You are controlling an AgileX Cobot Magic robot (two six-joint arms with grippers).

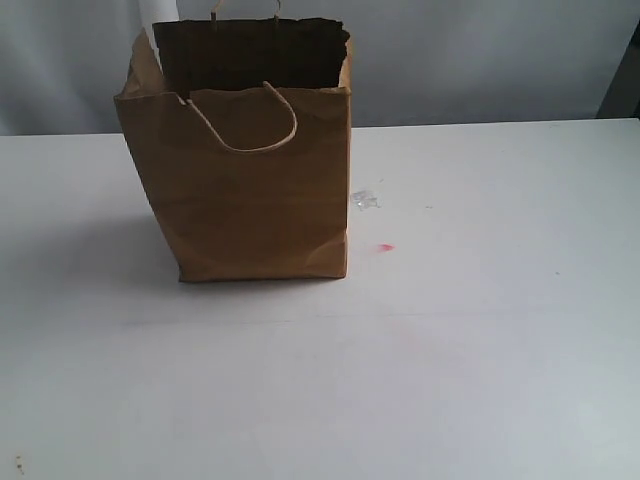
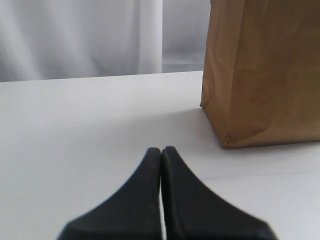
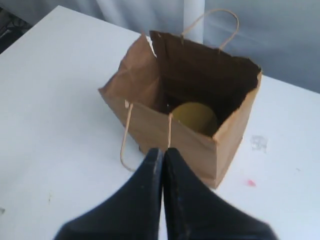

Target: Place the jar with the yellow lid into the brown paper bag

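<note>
The brown paper bag [image 1: 250, 190] stands upright on the white table, its ragged mouth open and one cord handle hanging over its front. In the right wrist view the bag [image 3: 150, 85] is seen from above, and the jar's yellow lid [image 3: 195, 117] shows inside it at the bottom; the jar's body is hidden. My right gripper [image 3: 162, 150] is shut with nothing in it, above and outside the bag. My left gripper [image 2: 161, 149] is shut and empty, low over the table beside the bag [image 2: 265, 75]. Neither gripper shows in the exterior view.
A small clear scrap [image 1: 365, 200] and a red speck [image 1: 386, 247] lie on the table [image 1: 480, 350] to the right of the bag. A grey curtain hangs behind the table.
</note>
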